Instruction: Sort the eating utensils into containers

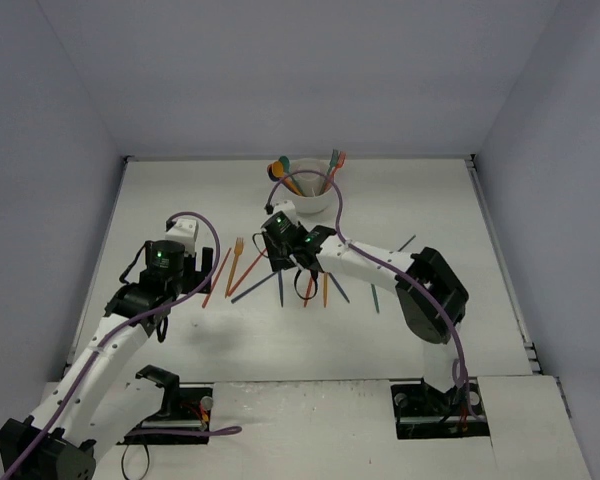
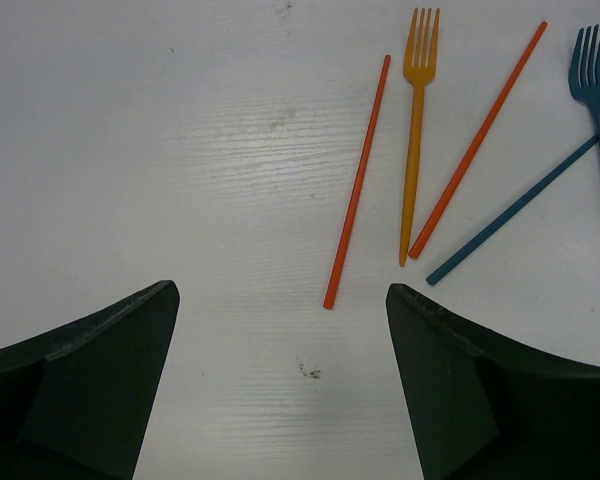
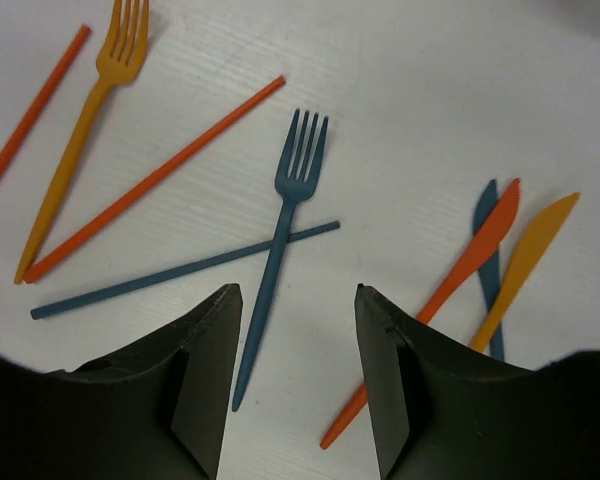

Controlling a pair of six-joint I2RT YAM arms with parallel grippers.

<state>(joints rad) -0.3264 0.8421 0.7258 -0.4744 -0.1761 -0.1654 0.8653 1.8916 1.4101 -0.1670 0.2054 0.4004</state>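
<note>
The dark blue fork (image 3: 276, 258) lies on the table (image 3: 430, 100) across a blue stick (image 3: 180, 270). Its handle points in between the right gripper's (image 3: 297, 290) parted, empty fingers and its tines point away. The left gripper (image 2: 280, 287), spread wide and holding nothing, is farther off.

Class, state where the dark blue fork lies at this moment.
In the right wrist view, the dark blue fork lies near centre, crossing a blue stick, its handle end between the fingers of the right pincer; an orange fork lies left.
</note>
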